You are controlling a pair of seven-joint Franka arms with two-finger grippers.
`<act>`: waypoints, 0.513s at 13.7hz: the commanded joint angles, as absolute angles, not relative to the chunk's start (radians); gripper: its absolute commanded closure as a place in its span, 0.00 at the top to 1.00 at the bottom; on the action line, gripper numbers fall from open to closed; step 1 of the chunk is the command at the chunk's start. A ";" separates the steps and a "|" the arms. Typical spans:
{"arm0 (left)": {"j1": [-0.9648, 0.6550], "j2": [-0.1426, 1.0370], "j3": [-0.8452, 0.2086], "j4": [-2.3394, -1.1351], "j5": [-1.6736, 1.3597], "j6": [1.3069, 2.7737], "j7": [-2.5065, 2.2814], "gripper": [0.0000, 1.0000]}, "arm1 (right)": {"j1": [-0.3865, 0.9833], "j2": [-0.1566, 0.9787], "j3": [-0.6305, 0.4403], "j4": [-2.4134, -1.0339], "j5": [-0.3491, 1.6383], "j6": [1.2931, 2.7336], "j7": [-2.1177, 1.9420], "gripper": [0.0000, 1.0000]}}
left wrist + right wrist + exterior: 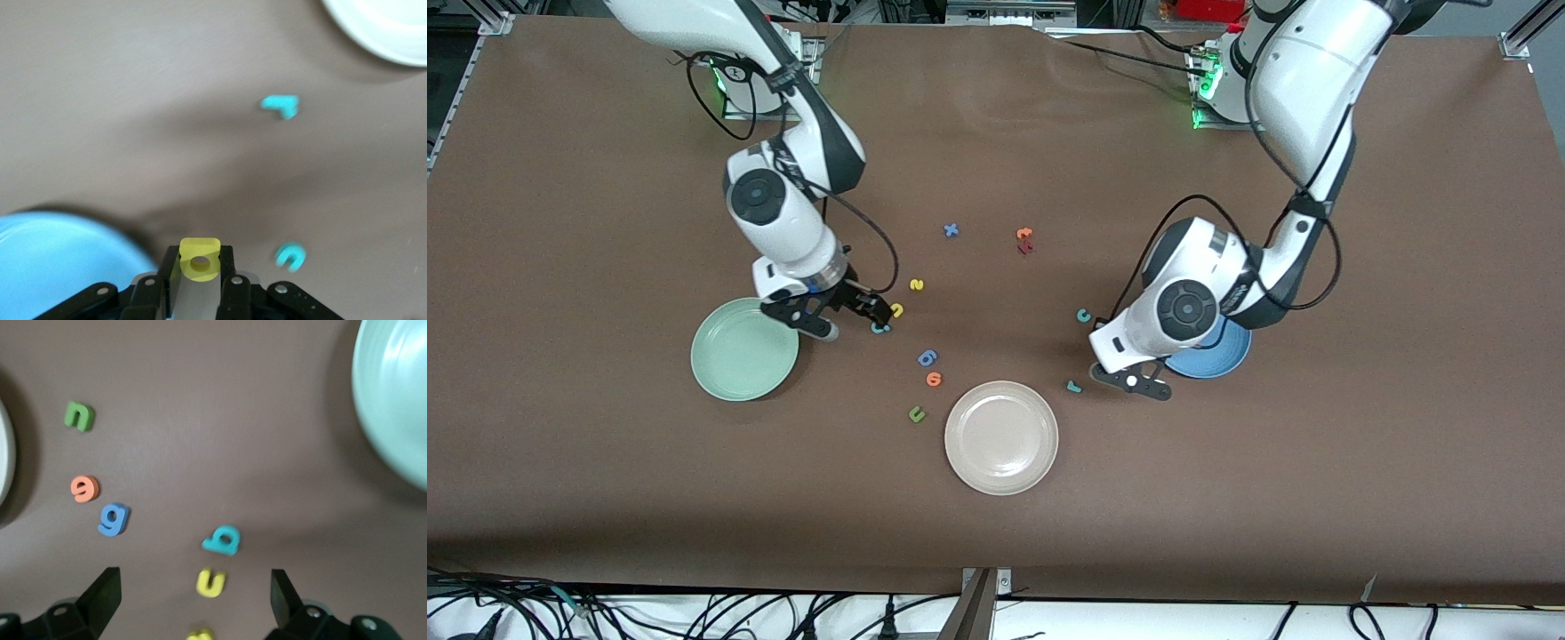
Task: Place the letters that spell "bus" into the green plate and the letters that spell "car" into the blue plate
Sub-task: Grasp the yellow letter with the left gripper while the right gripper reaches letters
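Now the left pincer (199, 277) is closed on the yellow "a" (199, 259), just beside the blue plate (60, 260). The right pincer (193, 593), wide open and empty, hangs over the "b" (222, 539) and "u" (211, 582); it may catch both.

The only readable characters are the foam pieces themselves on the bench, among them a teal "b" (221, 539), yellow "u" (211, 582), blue "g" (113, 519), orange "9" (85, 488), green "n" (79, 416), blue "x" (951, 230).

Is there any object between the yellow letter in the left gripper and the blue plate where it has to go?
Nothing visible. The left gripper is shut on the yellow "a", beside the rim of the blue plate. The teal "c" and teal "r" lie on the table away from the plate.
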State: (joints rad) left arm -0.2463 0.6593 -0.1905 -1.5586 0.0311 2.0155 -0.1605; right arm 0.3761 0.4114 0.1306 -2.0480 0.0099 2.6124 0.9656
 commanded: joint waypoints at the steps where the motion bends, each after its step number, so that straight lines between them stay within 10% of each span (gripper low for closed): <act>1: -0.171 0.643 -0.196 -1.589 0.092 1.970 -0.117 0.17 | 0.416 0.469 0.126 -2.048 -0.003 2.690 1.097 0.95; 4: -0.152 0.667 -0.193 -1.611 0.106 1.971 -0.094 0.26 | 0.420 0.500 0.121 -2.046 -0.002 2.694 1.098 0.88; 7: -0.138 0.667 -0.195 -1.629 0.156 1.974 -0.094 1.00 | 0.420 0.518 0.121 -2.045 -0.002 2.695 1.100 0.84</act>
State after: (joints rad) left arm -0.1418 0.6741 -0.1863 -1.6214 0.1189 1.9765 -0.1015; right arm 0.4173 0.5083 0.1236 -2.0492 0.0099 2.6812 1.0770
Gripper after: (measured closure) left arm 0.573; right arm 0.128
